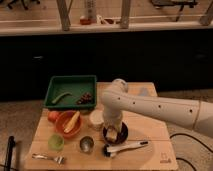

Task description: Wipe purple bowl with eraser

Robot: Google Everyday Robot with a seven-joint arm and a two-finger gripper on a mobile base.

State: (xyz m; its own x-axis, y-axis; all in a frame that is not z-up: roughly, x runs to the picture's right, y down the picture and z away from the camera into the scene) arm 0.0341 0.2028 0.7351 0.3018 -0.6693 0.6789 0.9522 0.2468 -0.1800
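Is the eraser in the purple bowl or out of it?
In: the pale eraser lies within the purple bowl, with the gripper right above it.

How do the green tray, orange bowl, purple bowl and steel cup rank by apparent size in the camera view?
1. green tray, farthest back yet clearly largest
2. orange bowl
3. purple bowl, partly hidden by the gripper sitting in it
4. steel cup

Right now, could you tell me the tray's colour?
The tray is green, in the camera view; the gripper is down at the purple bowl.
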